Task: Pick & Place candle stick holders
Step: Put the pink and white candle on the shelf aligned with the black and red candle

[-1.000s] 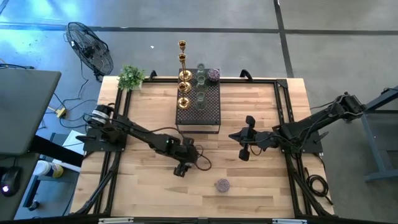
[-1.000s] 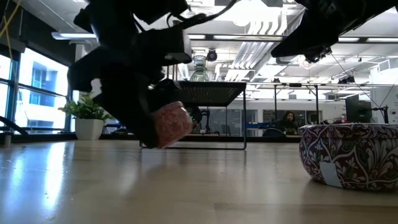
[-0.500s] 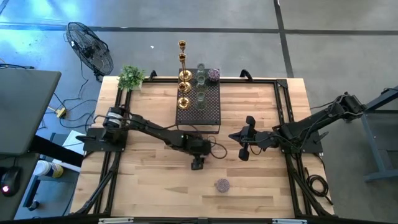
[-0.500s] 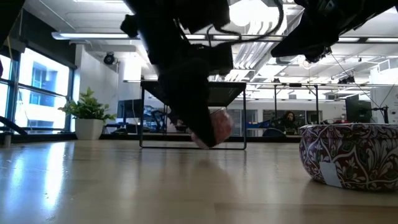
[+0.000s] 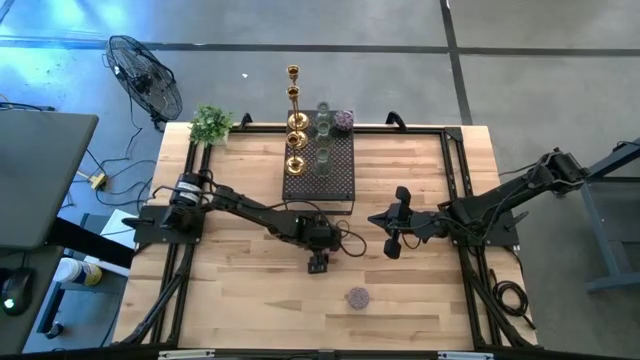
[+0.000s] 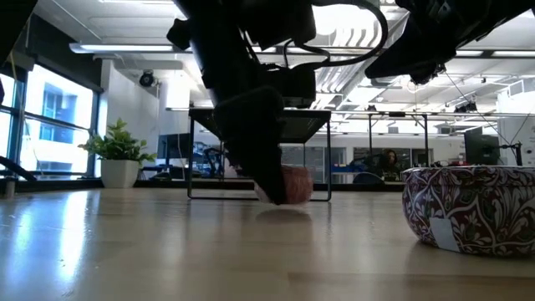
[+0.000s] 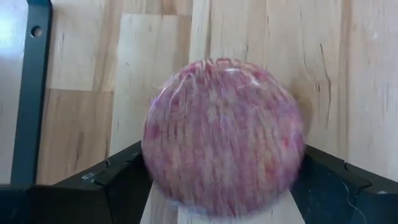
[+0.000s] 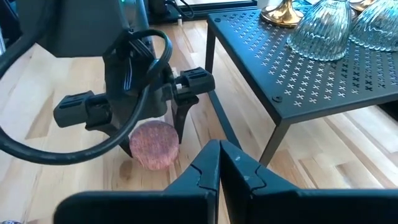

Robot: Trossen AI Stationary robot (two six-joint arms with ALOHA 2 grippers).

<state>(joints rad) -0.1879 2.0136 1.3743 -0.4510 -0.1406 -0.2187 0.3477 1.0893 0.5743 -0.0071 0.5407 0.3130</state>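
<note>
Left gripper (image 5: 318, 264), frame centre, letting go of pink holder (image 7: 224, 137) just above the table (image 5: 230, 290). Right gripper (image 8: 219, 163) pinched together, empty

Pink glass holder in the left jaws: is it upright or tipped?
Upright. The pink holder is upright in the left gripper, its round face turned to the left wrist camera and low over the table.
</note>
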